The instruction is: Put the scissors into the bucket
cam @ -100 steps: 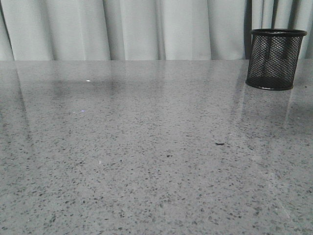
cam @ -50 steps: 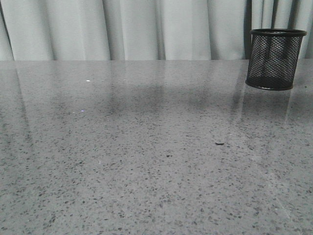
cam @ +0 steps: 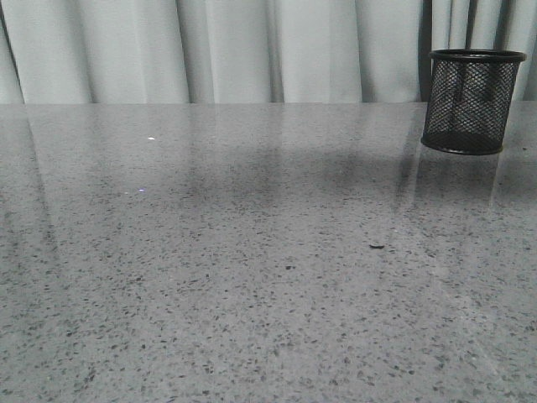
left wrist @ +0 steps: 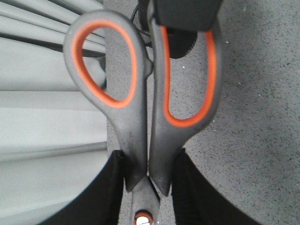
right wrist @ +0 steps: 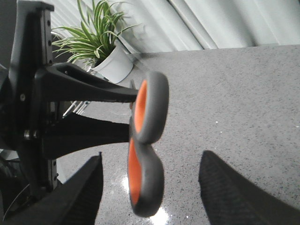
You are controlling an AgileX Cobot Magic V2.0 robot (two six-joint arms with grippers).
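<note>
front view low over table [cam: 252, 277], wrist views close, sharing scissors [left wrist: 140, 117]

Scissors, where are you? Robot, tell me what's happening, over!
Left gripper shut on scissors, held above the table. Right gripper open, scissors handles between its fingers. Bucket upright, far right. Nothing blocking it.

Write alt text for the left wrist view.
Scissors with dark grey, orange-lined handles fill the frame, clamped near the pivot between the left gripper's black jaws. Behind them lie a grey speckled table, pale curtains, and a bit of black mesh bucket.
</note>
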